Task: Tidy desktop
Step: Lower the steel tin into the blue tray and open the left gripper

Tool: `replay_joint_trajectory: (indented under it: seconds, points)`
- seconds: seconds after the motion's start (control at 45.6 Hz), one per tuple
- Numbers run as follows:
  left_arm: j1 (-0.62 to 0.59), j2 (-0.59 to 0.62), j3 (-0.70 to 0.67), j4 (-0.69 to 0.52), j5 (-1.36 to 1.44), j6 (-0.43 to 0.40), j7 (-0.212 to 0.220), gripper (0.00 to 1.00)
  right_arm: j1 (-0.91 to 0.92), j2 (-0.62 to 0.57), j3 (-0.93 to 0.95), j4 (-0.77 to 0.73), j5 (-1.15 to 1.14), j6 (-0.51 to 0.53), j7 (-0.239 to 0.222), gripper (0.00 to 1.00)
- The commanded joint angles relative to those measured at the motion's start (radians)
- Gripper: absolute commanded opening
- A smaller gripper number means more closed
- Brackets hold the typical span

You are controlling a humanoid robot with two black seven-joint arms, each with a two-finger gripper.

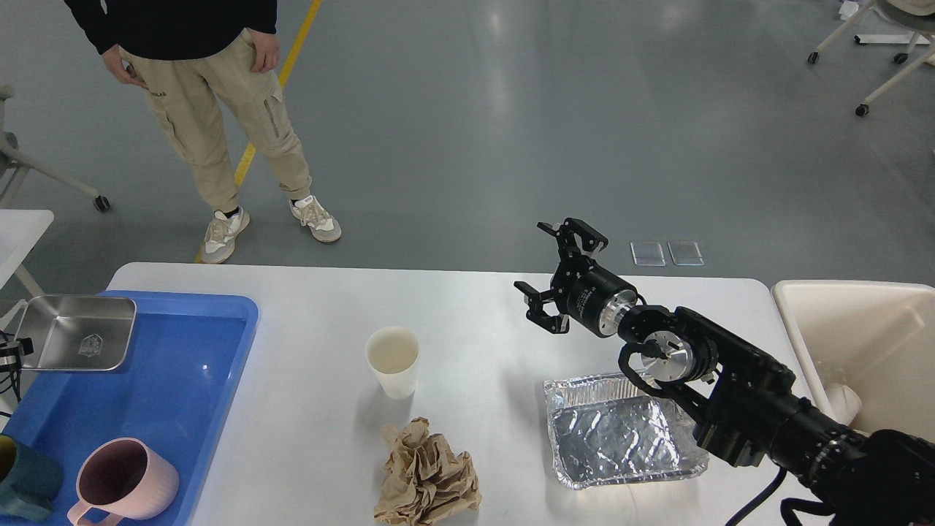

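The white desktop (467,307) fills the lower half of the head view. On it stand a white paper cup (392,361), a crumpled brown paper (427,475) and an empty foil tray (621,431). My right gripper (553,268) is open and empty, held above the desktop, past the foil tray's far edge and to the right of the cup. A small dark part at the left edge (16,349) touches a steel tray (77,332). It may be my left gripper, but its fingers cannot be told apart.
A blue tray (182,380) lies on the desktop's left end with a pink mug (124,482) and a teal mug (22,482). A beige bin (862,343) stands at the right end. A person (212,109) stands beyond the far edge.
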Motion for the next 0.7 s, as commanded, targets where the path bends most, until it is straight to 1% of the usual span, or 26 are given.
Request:
replay_joint_trajectory:
  seconds: [0.0, 0.219, 0.351, 0.46, 0.592, 0.68]
  points:
    - [-0.002, -0.056, 0.018, 0.016, -0.001, 0.009, 0.0, 0.05, 0.0, 0.001, 0.001, -0.002, -0.002, 0.0, 0.0, 1.0]
    - [0.0, -0.111, 0.034, 0.02, 0.0, 0.014, 0.0, 0.05, 0.0, 0.001, 0.001, -0.002, -0.002, 0.0, 0.001, 1.0]
    - [0.0, -0.137, 0.074, 0.04, -0.008, 0.04, 0.0, 0.05, -0.003, 0.0, 0.003, -0.002, -0.002, 0.0, 0.0, 1.0]
    - [0.003, -0.149, 0.075, 0.052, -0.011, 0.044, 0.0, 0.05, -0.003, 0.0, 0.003, -0.002, -0.002, 0.0, 0.002, 1.0]
    - [0.027, -0.155, 0.075, 0.052, -0.035, 0.058, 0.0, 0.06, -0.006, 0.001, 0.003, -0.002, -0.002, -0.001, 0.002, 1.0]
    - [0.04, -0.169, 0.075, 0.052, -0.052, 0.061, -0.001, 0.09, -0.006, 0.003, 0.003, -0.002, -0.003, -0.002, 0.001, 1.0]
